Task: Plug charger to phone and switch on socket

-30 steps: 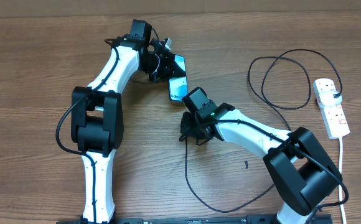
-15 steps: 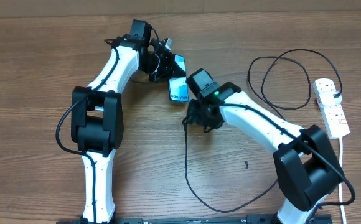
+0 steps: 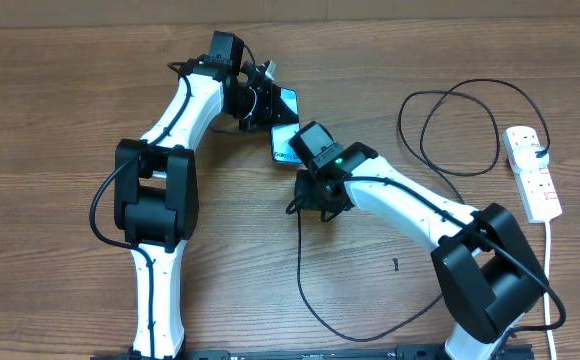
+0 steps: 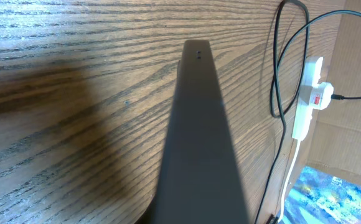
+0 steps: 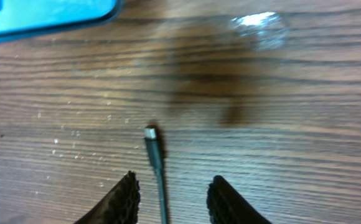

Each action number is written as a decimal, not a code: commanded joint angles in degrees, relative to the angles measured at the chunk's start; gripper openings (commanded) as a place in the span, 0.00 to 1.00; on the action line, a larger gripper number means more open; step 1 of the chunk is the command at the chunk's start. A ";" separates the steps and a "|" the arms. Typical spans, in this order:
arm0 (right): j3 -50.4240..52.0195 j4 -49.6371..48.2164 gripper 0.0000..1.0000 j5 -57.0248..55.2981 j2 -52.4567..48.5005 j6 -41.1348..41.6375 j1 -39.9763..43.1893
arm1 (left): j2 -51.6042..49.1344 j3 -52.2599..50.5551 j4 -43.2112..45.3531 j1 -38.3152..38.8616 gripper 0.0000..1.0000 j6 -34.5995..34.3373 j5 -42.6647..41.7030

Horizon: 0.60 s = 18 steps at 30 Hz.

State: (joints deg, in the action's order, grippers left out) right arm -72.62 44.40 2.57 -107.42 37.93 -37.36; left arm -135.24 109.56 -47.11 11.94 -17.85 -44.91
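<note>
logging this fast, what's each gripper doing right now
left gripper: closed on the phone.
right gripper: open, the charger lying loose in the gap.

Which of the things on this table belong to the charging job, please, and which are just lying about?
Belong to the job: charger cable, phone, socket strip with its white cord.
Lying about: small dark speck on the table, too small to identify.

The phone (image 3: 289, 103) is over the tabletop's (image 3: 50, 120) far middle. The socket (image 3: 532, 172) sits well apart at the right edge (its cord (image 3: 549, 245) trailing nearward). The charger (image 3: 299, 250) loops between them.
</note>
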 commanded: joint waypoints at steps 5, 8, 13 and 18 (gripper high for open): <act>0.31 -0.81 0.35 -0.59 -0.09 -4.72 -0.83 | 0.79 1.16 -0.15 -0.37 0.04 1.16 -0.96; 0.31 -0.92 0.35 -0.57 -0.09 -5.46 -0.83 | 0.79 1.16 -0.15 -0.37 0.04 1.16 -0.96; 1.86 -2.84 0.34 -0.52 -0.11 -5.46 -0.85 | 0.79 1.16 -0.15 -0.37 0.04 1.16 -0.94; 4.92 -7.21 0.28 2.27 -0.11 -5.44 -0.83 | 0.79 1.16 -0.15 -0.37 0.04 1.16 -0.94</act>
State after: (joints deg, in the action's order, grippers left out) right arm -69.28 38.50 3.16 -107.42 32.93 -38.09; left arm -135.24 109.56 -47.13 11.94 -17.85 -44.91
